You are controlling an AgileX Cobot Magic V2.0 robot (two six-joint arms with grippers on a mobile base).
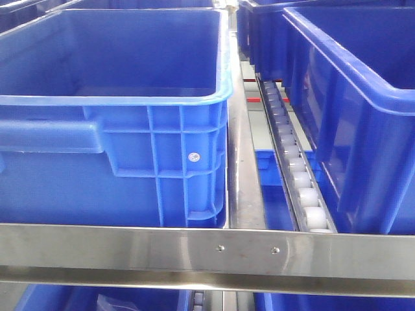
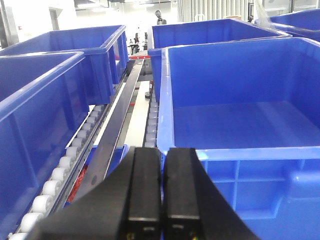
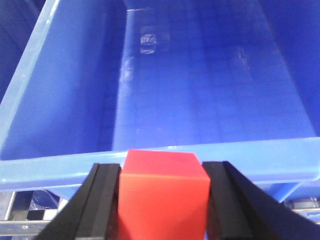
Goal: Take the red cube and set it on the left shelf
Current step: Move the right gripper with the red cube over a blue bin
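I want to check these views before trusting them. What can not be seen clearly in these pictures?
- Right wrist view: the bottom edge cuts off the lower part of the red cube and the right gripper; its fingertips stay visible.
- Front view: neither gripper appears; the crate wall hides its floor.
- Left wrist view: the left gripper blocks the shelf directly below it; the background is washed out.

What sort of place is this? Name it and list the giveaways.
Probably a warehouse or factory picking area. A stainless steel shelf carries white roller tracks lined with large blue crates, like flow racking. The right gripper holds a red cube at one crate's rim.
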